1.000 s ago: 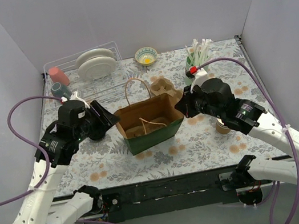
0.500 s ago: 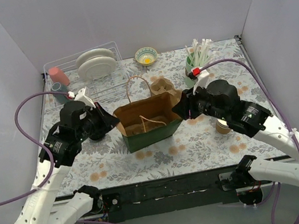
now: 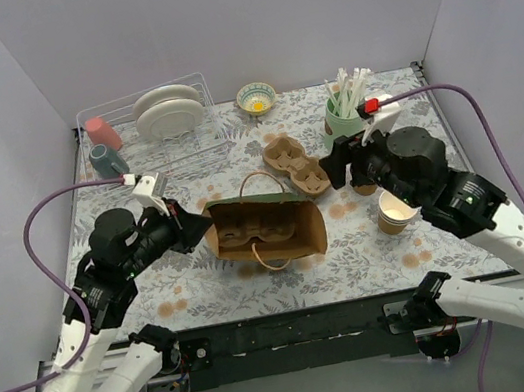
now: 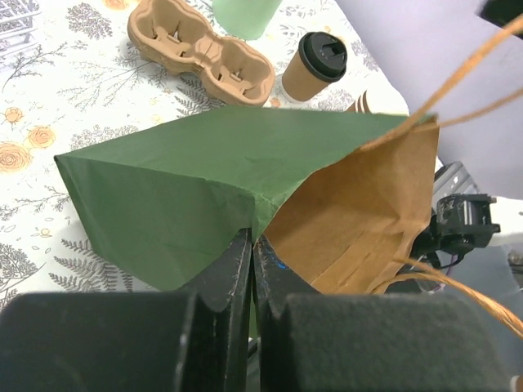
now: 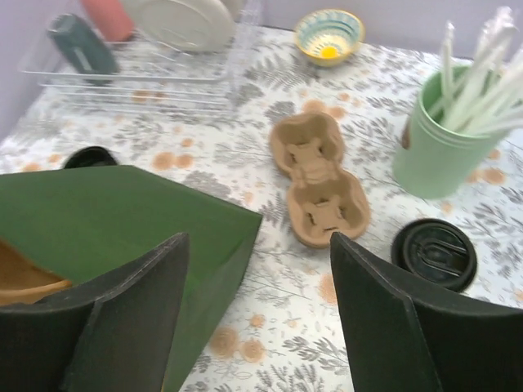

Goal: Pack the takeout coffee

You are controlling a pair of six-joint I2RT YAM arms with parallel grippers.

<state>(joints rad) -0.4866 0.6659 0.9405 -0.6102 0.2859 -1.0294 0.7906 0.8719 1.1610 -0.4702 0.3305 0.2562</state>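
The takeout coffee (image 4: 315, 67), a brown paper cup with a black lid (image 5: 434, 251), stands upright on the table to the right of the bag; in the top view my right arm hides it. The green paper bag (image 3: 268, 227) with a brown inside leans over at the table's middle. My left gripper (image 4: 252, 237) is shut on the bag's left rim (image 3: 209, 228). My right gripper (image 5: 258, 237) hangs open with nothing in it, between the bag (image 5: 106, 229) and the coffee, above the table. The cardboard cup carrier (image 3: 295, 164) lies just beyond the bag.
A lidless tan cup (image 3: 394, 210) stands near my right arm. At the back are a green holder of white straws (image 3: 344, 115), a small bowl (image 3: 256, 97) and a wire dish rack (image 3: 168, 121) with plates and two cups. Walls enclose the table.
My right gripper opened, let go of the bag's right rim and drew back to the right. My left gripper shut on the left rim. The bag tipped over and shifted nearer.
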